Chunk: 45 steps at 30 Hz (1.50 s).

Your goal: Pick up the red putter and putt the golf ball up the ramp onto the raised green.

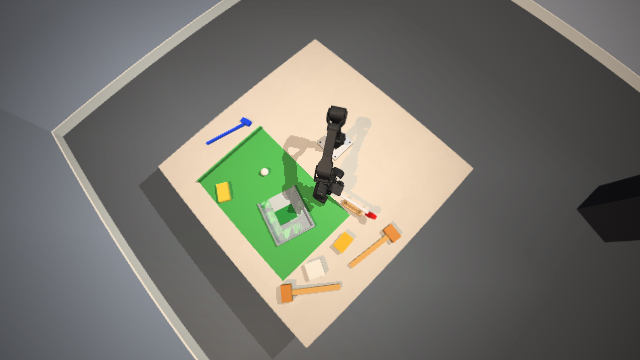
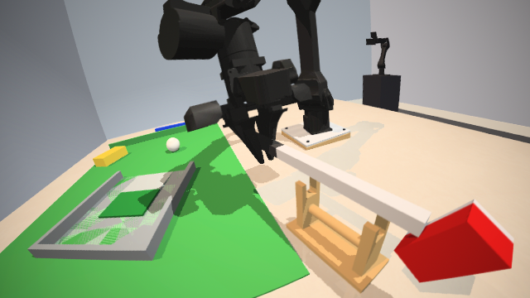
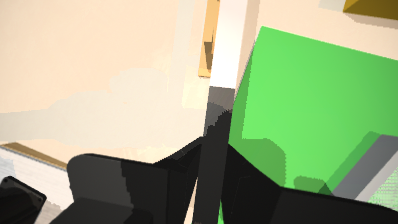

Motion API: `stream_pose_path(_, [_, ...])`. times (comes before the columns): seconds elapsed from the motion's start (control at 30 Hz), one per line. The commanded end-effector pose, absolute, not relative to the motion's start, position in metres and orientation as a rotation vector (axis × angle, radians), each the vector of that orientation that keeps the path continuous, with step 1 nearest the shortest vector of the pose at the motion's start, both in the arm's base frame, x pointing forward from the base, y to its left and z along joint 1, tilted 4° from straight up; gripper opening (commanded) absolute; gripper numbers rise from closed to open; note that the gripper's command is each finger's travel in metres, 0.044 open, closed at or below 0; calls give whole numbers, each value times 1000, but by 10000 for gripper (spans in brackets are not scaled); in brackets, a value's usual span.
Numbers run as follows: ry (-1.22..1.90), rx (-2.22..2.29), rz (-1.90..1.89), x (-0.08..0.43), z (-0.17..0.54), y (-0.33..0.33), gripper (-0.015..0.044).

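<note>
- At centre frame, the claw (image 2: 267, 155) is clamped on the dark grip of the red putter (image 2: 352, 188).
- The putter's shaft lies across a wooden stand (image 2: 337, 237).
- The golf ball (image 2: 173, 144) sits on the green mat (image 2: 232, 232), upper left of the ramp (image 2: 112, 215).

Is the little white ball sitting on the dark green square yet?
No, the small white golf ball rests on the flat light green mat, away from the raised dark green square.

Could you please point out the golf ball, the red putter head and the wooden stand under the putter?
Golf ball (image 2: 173, 144), exterior view, centre of the white ball.
Red putter head (image 2: 455, 244), exterior view, its broad red side face.
Wooden stand (image 2: 331, 244), exterior view, the flat base board.
</note>
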<state>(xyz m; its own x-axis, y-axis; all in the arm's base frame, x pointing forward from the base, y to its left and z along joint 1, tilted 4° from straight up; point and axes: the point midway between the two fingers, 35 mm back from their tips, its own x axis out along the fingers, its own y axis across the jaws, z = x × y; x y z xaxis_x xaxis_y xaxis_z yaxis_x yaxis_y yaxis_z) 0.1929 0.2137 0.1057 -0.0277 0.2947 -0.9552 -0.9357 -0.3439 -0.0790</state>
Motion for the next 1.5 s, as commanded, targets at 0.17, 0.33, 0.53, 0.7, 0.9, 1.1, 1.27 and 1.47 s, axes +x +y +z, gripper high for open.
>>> stream_pose_path(0.17, [746, -1234, 1568, 189, 156, 211, 0])
stream_pose_path(0.33, [747, -1234, 1568, 186, 169, 209, 0])
stream_pose_path(0.53, [840, -1172, 1474, 203, 161, 191, 0])
stream_pose_path(0.7, [924, -1094, 1368, 217, 161, 170, 0])
stream_pose_path(0.9, [1016, -995, 1240, 232, 162, 144, 0])
stream_pose_path(1.1, [1100, -893, 1111, 244, 162, 116, 0])
stream_pose_path(1.27, [1163, -806, 1002, 251, 163, 92, 0])
stream_pose_path(1.47, [1231, -698, 871, 257, 163, 63, 0])
